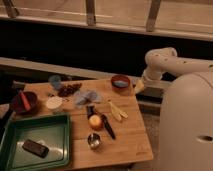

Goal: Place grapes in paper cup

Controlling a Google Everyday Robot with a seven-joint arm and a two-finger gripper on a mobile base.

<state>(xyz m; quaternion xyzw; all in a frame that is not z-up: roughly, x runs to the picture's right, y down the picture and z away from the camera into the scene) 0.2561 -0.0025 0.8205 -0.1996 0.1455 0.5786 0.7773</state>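
Observation:
The grapes (pixel 69 89), a small dark reddish-purple bunch, lie on the wooden table (pixel 130 135) at its back left. The paper cup (pixel 54 103), short and whitish-cream, stands just in front and to the left of them, close by. My white arm (pixel 162 60) bends down at the right. Its gripper (pixel 138 87) hangs at the table's back right edge, just right of a red bowl (pixel 120 81) and well away from the grapes and the cup. It holds nothing that I can see.
A small blue cup (pixel 55 80) stands behind the grapes. Another red bowl (pixel 24 101) is at far left. A green tray (pixel 50 131) holds a dark block (pixel 35 148). Pale blue items (pixel 87 96), yellow pieces (pixel 116 111), an orange object (pixel 95 122), a black utensil (pixel 107 126) and a metal cup (pixel 94 141) fill the middle.

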